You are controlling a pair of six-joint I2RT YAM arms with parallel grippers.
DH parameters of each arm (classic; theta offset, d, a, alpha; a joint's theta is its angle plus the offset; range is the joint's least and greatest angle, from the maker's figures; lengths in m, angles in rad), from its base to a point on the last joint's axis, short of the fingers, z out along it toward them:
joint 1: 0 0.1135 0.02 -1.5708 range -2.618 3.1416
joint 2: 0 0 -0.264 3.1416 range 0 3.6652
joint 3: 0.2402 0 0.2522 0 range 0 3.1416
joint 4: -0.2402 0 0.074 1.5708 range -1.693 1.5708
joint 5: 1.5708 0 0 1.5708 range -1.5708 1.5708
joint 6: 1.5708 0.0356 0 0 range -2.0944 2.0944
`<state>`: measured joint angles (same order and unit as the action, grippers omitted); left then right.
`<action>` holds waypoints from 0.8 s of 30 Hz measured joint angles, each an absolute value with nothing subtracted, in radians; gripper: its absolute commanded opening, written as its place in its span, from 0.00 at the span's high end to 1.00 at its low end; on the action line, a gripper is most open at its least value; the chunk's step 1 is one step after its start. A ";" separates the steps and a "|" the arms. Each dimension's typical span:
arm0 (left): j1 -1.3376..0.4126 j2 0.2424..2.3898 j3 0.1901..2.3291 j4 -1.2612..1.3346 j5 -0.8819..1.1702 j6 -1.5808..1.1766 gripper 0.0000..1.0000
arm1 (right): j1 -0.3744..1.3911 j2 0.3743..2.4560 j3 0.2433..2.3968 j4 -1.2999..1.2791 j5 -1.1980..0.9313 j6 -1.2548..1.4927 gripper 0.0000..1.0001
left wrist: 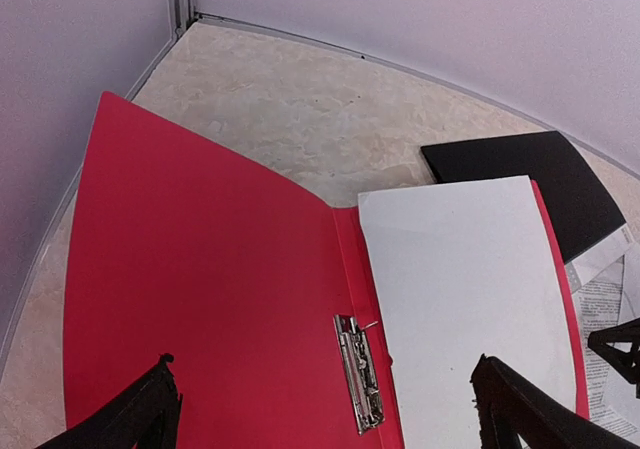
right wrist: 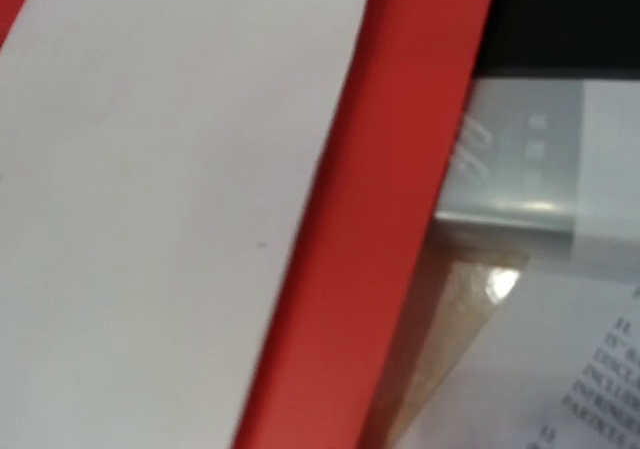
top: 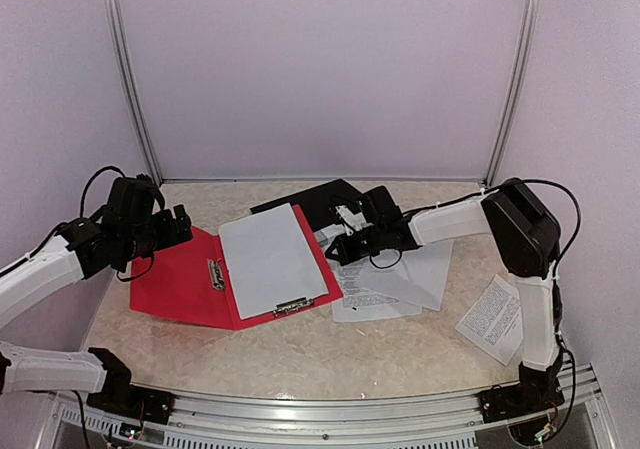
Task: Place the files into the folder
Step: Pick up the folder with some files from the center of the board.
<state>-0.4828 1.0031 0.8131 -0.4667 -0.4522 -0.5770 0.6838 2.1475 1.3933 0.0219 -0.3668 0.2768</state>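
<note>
Folder (top: 175, 284) lies open left of centre, a blank sheet (top: 270, 259) lengthwise near-to-far on its right half. Left hand (top: 182, 225) spread, empty; right hand (top: 338, 251) pressed together above printed files (top: 385, 294).

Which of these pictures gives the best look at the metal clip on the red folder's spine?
The left wrist view: the metal clip is large and sharp there, lying along the spine of the red folder. The top view shows it small. The right wrist view misses it, showing a folder edge, a white sheet and some printed pages.
</note>
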 measured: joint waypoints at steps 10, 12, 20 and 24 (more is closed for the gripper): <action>-0.483 1.024 0.806 -0.491 -0.473 -0.580 0.01 | 0.684 1.984 1.277 0.053 -0.381 0.303 0.87; -0.483 1.025 0.806 -0.505 -0.486 -0.582 0.01 | 0.684 1.980 1.277 0.063 -0.377 0.305 0.73; -0.465 1.024 0.756 -0.543 -0.522 -0.617 0.02 | 0.690 2.017 1.308 0.072 -0.336 0.300 0.46; -0.440 1.025 0.737 -0.573 -0.513 -0.650 0.04 | 0.692 2.090 1.369 0.073 -0.337 0.296 0.42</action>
<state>-0.4400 1.0248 0.7372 -0.5732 -0.5129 -0.6498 0.6918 2.0895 1.3685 0.0727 -0.3367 0.2958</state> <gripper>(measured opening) 0.974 0.553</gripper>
